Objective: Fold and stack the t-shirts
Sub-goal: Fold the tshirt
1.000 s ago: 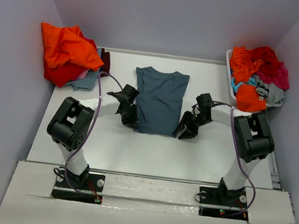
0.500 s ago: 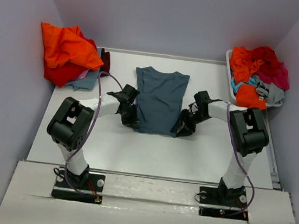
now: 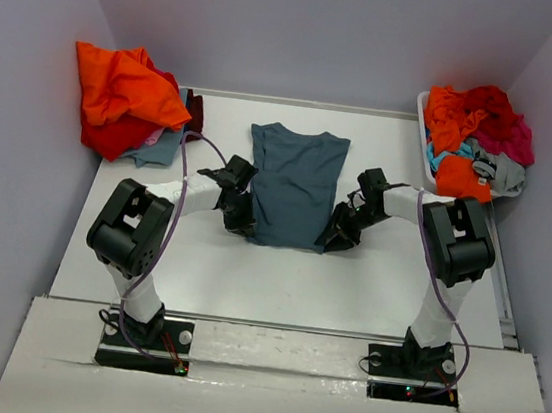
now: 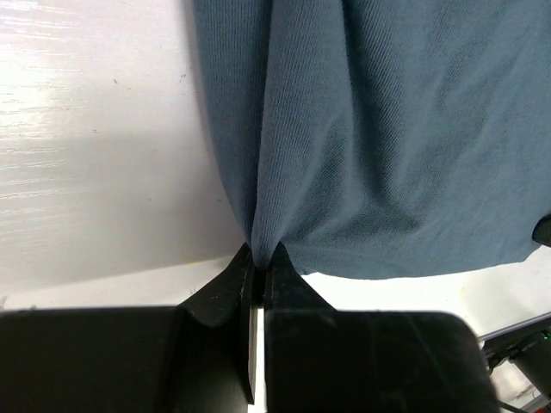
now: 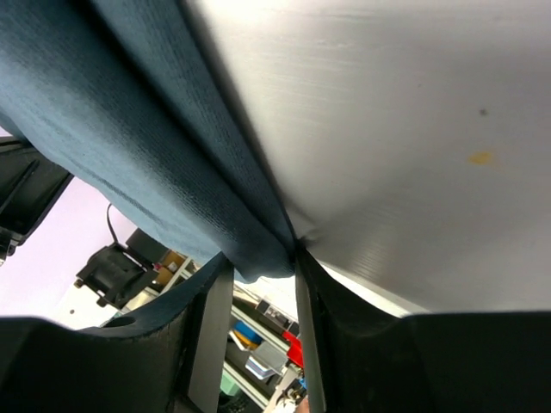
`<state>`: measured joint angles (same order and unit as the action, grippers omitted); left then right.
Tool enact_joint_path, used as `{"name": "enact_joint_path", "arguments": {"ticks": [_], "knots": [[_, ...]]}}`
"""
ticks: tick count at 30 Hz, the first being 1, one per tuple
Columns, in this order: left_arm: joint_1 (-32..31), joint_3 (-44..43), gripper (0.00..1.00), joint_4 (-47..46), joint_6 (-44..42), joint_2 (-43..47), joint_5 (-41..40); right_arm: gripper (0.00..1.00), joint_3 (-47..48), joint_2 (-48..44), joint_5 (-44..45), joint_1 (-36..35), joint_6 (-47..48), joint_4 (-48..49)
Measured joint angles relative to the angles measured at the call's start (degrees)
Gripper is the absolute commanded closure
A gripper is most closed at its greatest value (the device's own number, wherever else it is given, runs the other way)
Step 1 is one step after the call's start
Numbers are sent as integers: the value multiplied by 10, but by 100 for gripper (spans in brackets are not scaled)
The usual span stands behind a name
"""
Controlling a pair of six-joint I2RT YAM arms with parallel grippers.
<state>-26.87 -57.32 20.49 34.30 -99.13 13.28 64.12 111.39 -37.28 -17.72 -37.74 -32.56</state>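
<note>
The left gripper point(image 4: 256, 254) is pinching the limp, light slate-blue t-shirt point(image 3: 294, 184) at one hem corner. The right gripper point(image 5: 261, 256) is straddling the other, clamp unclear.

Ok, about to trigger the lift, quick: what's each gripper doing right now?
Left gripper: closed on the slate-blue t-shirt's near corner.
Right gripper: fingers either side of the other near corner; grip cannot be told.
</note>
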Motion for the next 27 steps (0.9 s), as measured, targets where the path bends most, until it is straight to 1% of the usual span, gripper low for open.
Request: {"name": "enact_joint_path", "arguments": {"ticks": [1, 4, 6, 8, 10, 11, 19, 27], "knots": [[0, 0, 94, 0, 0, 0, 0, 65, 0, 0, 1, 0, 0, 0], [0, 0, 94, 1, 0, 0, -1, 69, 0, 2, 3, 0, 3, 0], [0, 0, 94, 1, 0, 0, 0, 75, 0, 3, 4, 0, 5, 2], [0, 0, 94, 1, -1, 0, 0, 84, 0, 3, 9, 0, 6, 4], [0, 0, 94, 1, -2, 0, -1, 88, 0, 4, 12, 0, 8, 5], [0, 0, 94, 1, -3, 0, -1, 93, 1, 4, 17, 0, 9, 5], [0, -2, 94, 5, -4, 3, -14, 93, 3, -2, 32, -2, 10, 2], [-5, -1, 94, 18, -4, 26, -46, 93, 3, -34, 82, -8, 35, -13]]}}
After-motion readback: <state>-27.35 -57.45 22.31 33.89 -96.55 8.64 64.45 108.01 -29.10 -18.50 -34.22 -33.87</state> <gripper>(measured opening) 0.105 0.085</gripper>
